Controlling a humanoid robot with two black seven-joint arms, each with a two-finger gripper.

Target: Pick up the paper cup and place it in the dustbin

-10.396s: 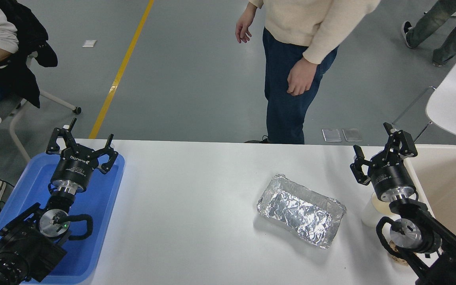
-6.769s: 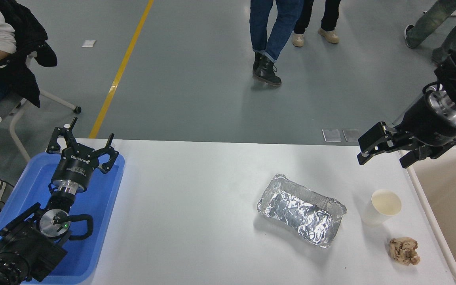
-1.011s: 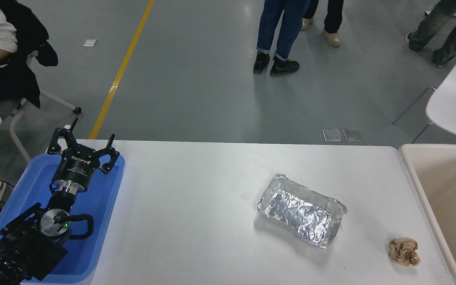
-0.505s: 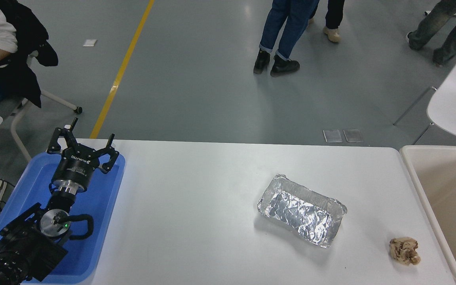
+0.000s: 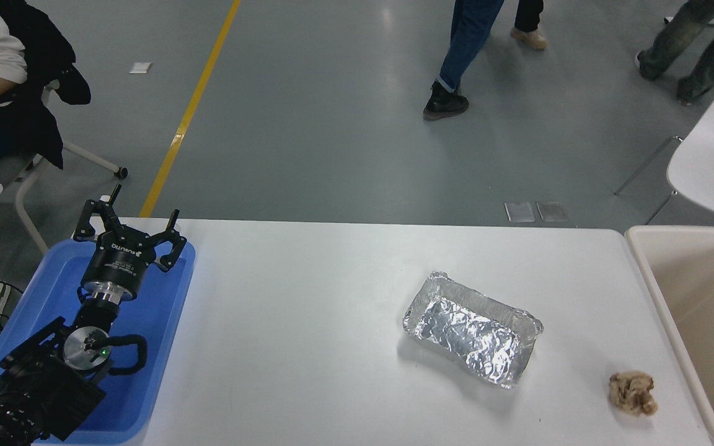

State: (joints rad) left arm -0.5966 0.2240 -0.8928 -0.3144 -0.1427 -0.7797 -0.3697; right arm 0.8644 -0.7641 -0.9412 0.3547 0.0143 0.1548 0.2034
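The paper cup is out of view; no part of it shows on the table or in the visible part of the bin. The dustbin [image 5: 648, 282], a large cream-beige plastic bin with a thick rim, stands against the table's right end and runs off the picture's right edge. My left gripper [image 5: 129, 228] is parked over the blue tray at the lower left, its fingers spread open and holding nothing. My right arm and its gripper are out of view.
A crinkled silver foil tray [image 5: 472, 329] lies right of the table's middle. A crumpled brownish paper wad [image 5: 633, 392] sits near the front right corner. The blue plastic tray [image 5: 165, 310] lies at the left end. People walk on the floor beyond the table.
A white shape at the right edge above the bin one second ago is gone. The people on the floor beyond have walked on. The left arm has stayed still.
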